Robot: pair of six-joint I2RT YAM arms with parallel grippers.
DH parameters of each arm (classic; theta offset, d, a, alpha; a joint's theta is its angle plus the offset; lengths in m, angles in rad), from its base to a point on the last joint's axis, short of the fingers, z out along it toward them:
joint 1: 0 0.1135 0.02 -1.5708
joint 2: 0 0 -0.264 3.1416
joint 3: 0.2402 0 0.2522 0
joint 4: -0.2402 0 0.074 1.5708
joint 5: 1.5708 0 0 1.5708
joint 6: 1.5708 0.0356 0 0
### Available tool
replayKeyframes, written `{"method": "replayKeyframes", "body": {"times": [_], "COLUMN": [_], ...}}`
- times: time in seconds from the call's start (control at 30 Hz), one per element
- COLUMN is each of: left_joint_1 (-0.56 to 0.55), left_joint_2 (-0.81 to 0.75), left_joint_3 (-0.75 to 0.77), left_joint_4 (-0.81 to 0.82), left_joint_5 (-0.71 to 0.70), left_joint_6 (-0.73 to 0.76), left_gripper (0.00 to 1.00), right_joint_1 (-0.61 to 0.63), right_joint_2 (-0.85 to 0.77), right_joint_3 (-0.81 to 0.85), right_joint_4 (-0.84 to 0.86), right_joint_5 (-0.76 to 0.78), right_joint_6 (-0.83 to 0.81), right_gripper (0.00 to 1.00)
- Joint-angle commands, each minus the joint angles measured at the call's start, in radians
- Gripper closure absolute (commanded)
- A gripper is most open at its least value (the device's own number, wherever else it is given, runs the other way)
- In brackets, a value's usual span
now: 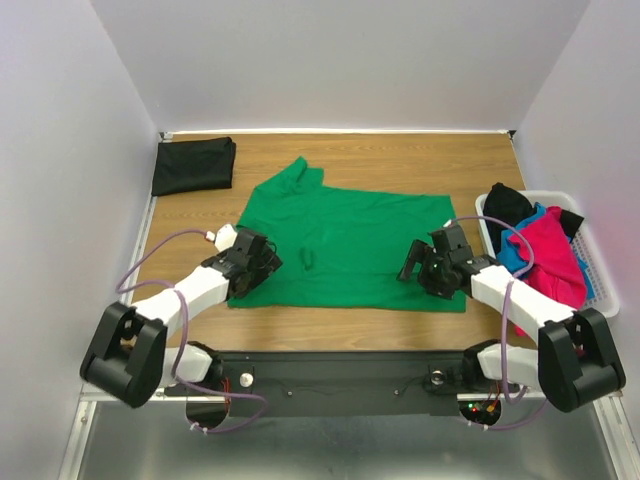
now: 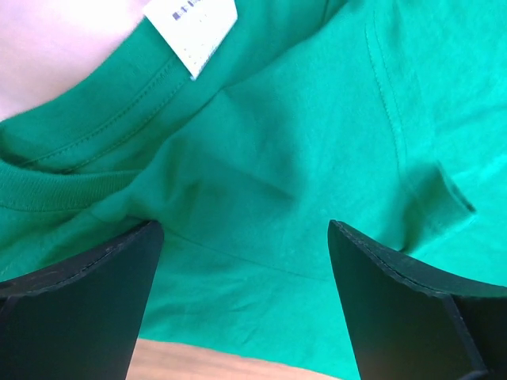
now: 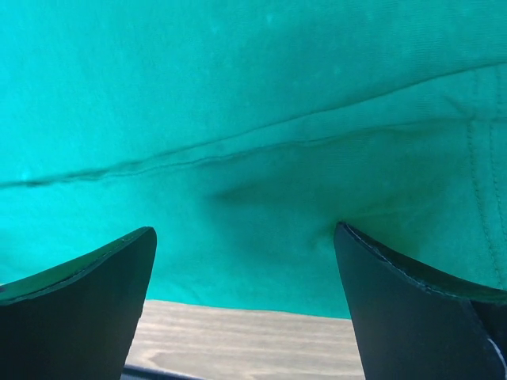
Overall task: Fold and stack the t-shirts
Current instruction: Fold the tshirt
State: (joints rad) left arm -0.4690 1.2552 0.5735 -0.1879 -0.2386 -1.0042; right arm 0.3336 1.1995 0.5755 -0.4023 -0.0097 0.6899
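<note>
The green t-shirt [image 1: 350,245] lies spread open in the middle of the wooden surface [image 1: 400,155], mostly flat with a few soft creases. One sleeve juts out toward 11 o'clock. Its near side edge runs along the 6 o'clock side, just short of the surface's edge. In the left wrist view the ribbed collar shows, with a white neck label [image 2: 192,28] at the opening.

At the shirt's 8 o'clock corner sits the left pincer [image 1: 262,262], over the collar end. Its two dark fingers stand wide apart with only green cloth showing between them, and it grips nothing. At about 4 o'clock the right pincer [image 1: 415,262] is over the shirt's near right corner, its fingers also spread wide and holding nothing. The right wrist view shows a stitched seam crossing the cloth ahead of the fingers and a strip of bare wood below them. I cannot tell whether either pincer's fingertips touch the fabric.

Off at 10 o'clock, in the far left corner of the surface and well apart from the green shirt, a black t-shirt [image 1: 193,165] lies folded into a neat rectangle.

At 3 o'clock a white basket [image 1: 600,272] stands against the right edge of the surface. Crumpled shirts are heaped in it: a magenta tee [image 1: 550,255] on top, a blue tee [image 1: 512,255] poking out beside it on the left, and a black tee in the basket [image 1: 507,203] bunched at the far end.
</note>
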Motion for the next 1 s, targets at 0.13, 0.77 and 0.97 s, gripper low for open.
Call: {"method": "replayKeyframes", "body": {"times": [0.13, 0.77, 0.97], "left_joint_1": [0.010, 0.137, 0.170], "left_joint_2": [-0.314, 0.223, 0.650], "left_joint_3": [-0.149, 0.759, 1.180], "left_joint_4": [-0.279, -0.101, -0.099], "left_joint_5": [-0.009, -0.001, 0.163], "left_joint_6": [-0.192, 0.497, 0.844], "left_gripper": [0.01, 0.01, 0.02], "right_joint_1": [0.031, -0.042, -0.125], "right_joint_2": [-0.069, 0.276, 0.486], "right_joint_3": [-0.052, 0.608, 0.817], "right_joint_4": [0.008, -0.155, -0.158], "right_joint_5": [-0.041, 0.249, 0.267], "right_joint_6": [0.063, -0.036, -0.098], "right_gripper": [0.00, 0.00, 0.00]}}
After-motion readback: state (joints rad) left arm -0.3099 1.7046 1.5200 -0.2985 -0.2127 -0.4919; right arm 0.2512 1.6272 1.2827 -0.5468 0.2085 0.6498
